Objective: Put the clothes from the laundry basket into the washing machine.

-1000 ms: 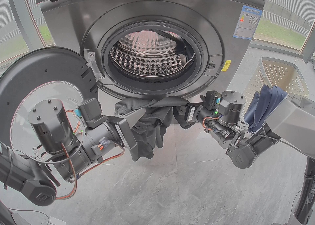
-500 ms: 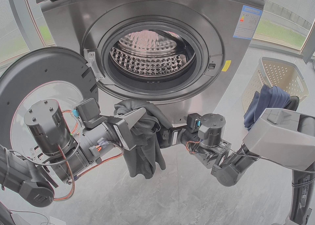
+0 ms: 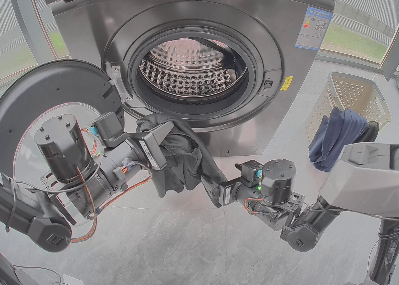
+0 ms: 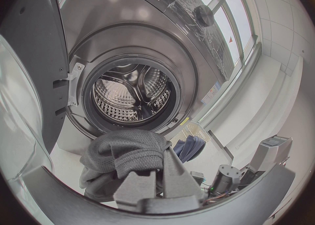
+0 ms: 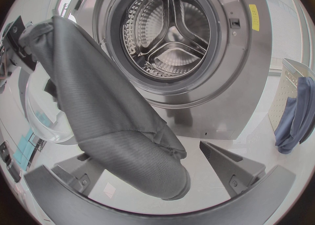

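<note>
A dark grey garment (image 3: 183, 161) of fine mesh is pinched at its bunched top by the left gripper (image 3: 166, 128), just below the round opening of the washing machine (image 3: 270, 36). Its limp lower end is hung between the spread fingers of the right gripper (image 3: 210, 187), possibly touching them. Behind, the dimpled steel drum (image 3: 187, 69) is seen beside the open glass door (image 3: 54, 86). Farther right, a blue cloth (image 3: 336, 136) is draped over the perforated laundry basket (image 3: 361, 86).

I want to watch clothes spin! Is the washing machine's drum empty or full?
Empty: the drum shows only bare metal. The dark grey garment hangs outside it, held in the left gripper.
</note>
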### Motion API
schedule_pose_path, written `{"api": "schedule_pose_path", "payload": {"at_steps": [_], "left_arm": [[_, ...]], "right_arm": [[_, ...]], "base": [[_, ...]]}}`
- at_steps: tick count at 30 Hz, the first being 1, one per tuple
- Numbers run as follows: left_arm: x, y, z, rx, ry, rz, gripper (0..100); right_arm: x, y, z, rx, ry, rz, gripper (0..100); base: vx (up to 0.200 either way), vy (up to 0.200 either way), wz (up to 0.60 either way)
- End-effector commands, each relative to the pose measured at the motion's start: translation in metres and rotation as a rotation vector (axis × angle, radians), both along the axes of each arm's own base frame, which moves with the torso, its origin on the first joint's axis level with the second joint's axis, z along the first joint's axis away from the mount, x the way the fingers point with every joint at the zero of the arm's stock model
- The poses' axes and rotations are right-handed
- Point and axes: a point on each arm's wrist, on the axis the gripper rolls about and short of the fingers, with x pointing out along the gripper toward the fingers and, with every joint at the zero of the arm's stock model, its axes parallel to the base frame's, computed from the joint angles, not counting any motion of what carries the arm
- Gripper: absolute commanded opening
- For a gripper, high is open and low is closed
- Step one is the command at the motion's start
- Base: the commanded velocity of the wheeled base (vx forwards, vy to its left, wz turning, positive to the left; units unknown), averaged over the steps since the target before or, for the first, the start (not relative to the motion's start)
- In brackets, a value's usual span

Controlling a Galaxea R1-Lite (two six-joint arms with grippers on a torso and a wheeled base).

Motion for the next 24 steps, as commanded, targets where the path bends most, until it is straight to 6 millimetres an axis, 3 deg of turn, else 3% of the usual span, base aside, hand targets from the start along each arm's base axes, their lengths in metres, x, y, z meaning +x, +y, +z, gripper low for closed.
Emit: {"api": "schedule_pose_path", "payload": {"at_steps": [1,6,15,22,24], "left_arm": [[0.003,-0.001,-0.001,0.0,0.002,0.008,0],[0.004,-0.002,-0.002,0.004,0.006,0.018,0],[0.005,-0.003,-0.003,0.007,0.008,0.019,0],[0.006,-0.003,-0.002,0.002,0.004,0.033,0],[0.005,-0.003,-0.001,0.001,0.002,0.032,0]], "right_arm": [[-0.019,-0.003,0.029,0.029,-0.047,0.056,100],[-0.029,0.0,0.046,0.057,-0.085,0.089,100],[-0.04,0.011,0.059,0.093,-0.126,0.148,100],[-0.041,0.021,0.062,0.113,-0.145,0.171,100],[-0.032,0.027,0.06,0.12,-0.154,0.161,100]], "base": [[0.0,0.0,0.0],[0.0,0.0,0.0],[0.0,0.0,0.0],[0.0,0.0,0.0],[0.0,0.0,0.0]]}}
